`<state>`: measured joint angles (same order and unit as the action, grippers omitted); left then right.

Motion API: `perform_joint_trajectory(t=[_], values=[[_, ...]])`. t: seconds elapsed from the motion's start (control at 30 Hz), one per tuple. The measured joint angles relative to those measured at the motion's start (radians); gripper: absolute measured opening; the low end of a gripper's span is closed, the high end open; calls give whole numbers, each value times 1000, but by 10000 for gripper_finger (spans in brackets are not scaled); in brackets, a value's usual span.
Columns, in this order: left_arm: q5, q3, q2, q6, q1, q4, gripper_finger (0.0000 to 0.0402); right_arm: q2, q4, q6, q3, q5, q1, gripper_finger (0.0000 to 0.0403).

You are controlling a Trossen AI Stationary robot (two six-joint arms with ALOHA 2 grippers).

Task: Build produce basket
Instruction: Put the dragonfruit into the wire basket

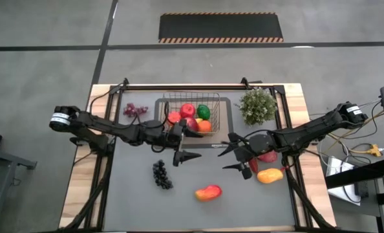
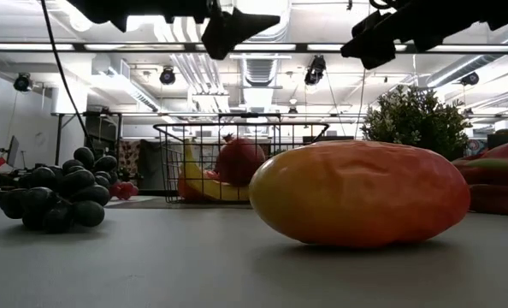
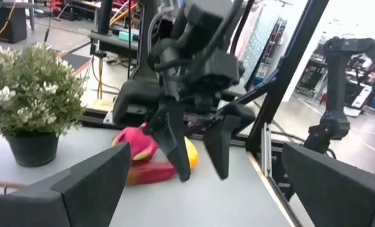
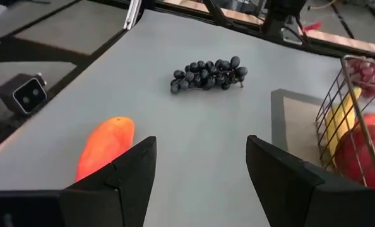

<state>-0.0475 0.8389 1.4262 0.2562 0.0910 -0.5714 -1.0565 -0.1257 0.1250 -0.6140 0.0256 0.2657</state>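
Observation:
The wire basket point(image 1: 193, 114) stands on a grey tray at the table's far middle, holding red apples, a green pepper, an orange and a banana point(image 2: 194, 175). A dark grape bunch point(image 1: 161, 175) and a red-orange mango point(image 1: 208, 192) lie on the mat in front of it. A second mango point(image 1: 269, 175) and a pink dragon fruit point(image 1: 267, 156) lie at the right. My left gripper point(image 1: 195, 144) hovers open just in front of the basket, pointing level toward the table's right. My right gripper point(image 1: 229, 153) faces it, open, above the mat. Neither holds anything.
A potted leafy plant point(image 1: 258, 105) stands at the far right beside the basket. Light purple grapes point(image 1: 135, 110) lie at the far left. A small camera point(image 4: 23, 93) sits at the table's near edge. Bare mat lies between the dark grapes and the near edge.

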Motion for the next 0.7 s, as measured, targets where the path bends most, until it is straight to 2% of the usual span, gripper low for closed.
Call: perform_joint_trajectory(t=[0.23,0.33,0.43,0.7], values=[[1,-17,2,-8,-1,5,393,0,0,-81,0,-3,0,228],[39,-21,3,-8,-1,2,393,0,-4,-100,0,-53,0,228],[55,-28,3,-3,-2,6,393,0,-7,-101,0,-104,0,228],[56,-29,8,1,-2,3,393,-4,-15,-91,0,-109,0,228]])
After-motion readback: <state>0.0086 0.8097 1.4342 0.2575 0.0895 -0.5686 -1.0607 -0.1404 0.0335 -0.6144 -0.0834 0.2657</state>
